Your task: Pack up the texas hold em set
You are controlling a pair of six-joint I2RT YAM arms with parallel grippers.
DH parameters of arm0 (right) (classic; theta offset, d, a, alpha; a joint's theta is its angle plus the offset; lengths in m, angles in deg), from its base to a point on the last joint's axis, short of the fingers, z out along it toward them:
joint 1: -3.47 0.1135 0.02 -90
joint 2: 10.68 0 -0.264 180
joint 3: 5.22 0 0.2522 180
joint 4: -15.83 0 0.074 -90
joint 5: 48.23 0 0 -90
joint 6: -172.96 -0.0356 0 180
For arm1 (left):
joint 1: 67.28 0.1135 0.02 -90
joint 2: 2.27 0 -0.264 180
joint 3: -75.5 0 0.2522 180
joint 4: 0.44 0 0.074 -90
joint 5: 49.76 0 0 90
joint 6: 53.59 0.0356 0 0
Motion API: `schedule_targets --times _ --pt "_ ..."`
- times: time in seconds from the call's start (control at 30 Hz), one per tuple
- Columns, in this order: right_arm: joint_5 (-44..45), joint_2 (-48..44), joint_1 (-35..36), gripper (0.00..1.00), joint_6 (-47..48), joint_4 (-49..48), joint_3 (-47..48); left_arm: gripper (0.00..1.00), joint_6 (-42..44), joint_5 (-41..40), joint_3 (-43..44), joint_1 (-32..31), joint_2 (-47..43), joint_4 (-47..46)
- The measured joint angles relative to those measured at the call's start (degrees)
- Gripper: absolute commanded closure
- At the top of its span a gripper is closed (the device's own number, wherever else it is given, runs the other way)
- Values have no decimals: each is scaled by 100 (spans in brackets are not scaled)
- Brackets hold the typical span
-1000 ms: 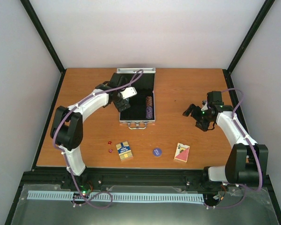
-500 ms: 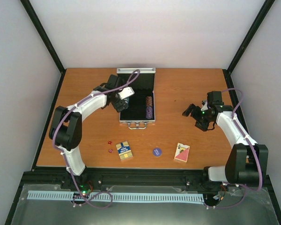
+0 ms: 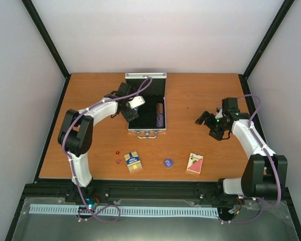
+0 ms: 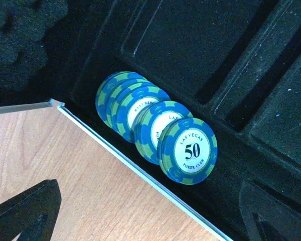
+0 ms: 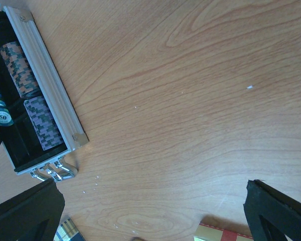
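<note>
One case (image 3: 147, 131), disc (image 3: 167, 162), two decks (image 3: 133, 161) (image 3: 194, 163), two dice (image 3: 117, 152) (image 3: 118, 161)

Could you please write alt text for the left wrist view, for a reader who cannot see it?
Blue-and-green poker chips, the front one marked 50, stand on edge in a slot of the black-lined case, just inside its silver rim. Wooden table shows lower left; the dark fingertips of the left pincer sit apart in the bottom corners, holding nothing.

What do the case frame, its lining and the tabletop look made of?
Case frame: pale silver metal with lengthwise ridges and corner caps, likely aluminium.
Lining: matte black, fuzzy, with moulded slots; probably flocked foam.
Tabletop: wood grain with a slight sheen; solid wood or laminate, cannot tell.
</note>
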Motion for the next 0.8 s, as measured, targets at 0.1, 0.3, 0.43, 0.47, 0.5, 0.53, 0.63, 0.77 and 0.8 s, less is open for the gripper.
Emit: schedule_targets --times 0.1,0.3,0.43,0.47,0.5,0.53,0.63,0.77,0.8 --pt "0 0 0 0 0 0 0 0 2 -4 0 0 68 0" --pt "0 2 0 0 2 -2 0 0 9 -35 24 2 223 -11" --pt "0 2 0 0 13 0 0 0 7 -131 42 2 348 -90" --pt "0 2 0 0 15 0 0 0 7 -166 42 4 376 -114" --pt "0 2 0 0 15 0 0 0 7 -199 44 7 409 -136" --pt "0 2 0 0 17 0 0 0 7 -234 46 7 439 -155" --pt "0 2 0 0 17 0 0 0 4 -299 92 11 531 -219" --pt "0 2 0 0 17 0 0 0 -4 -369 195 11 632 -299" --pt "0 2 0 0 17 0 0 0 -9 -385 216 11 654 -328"
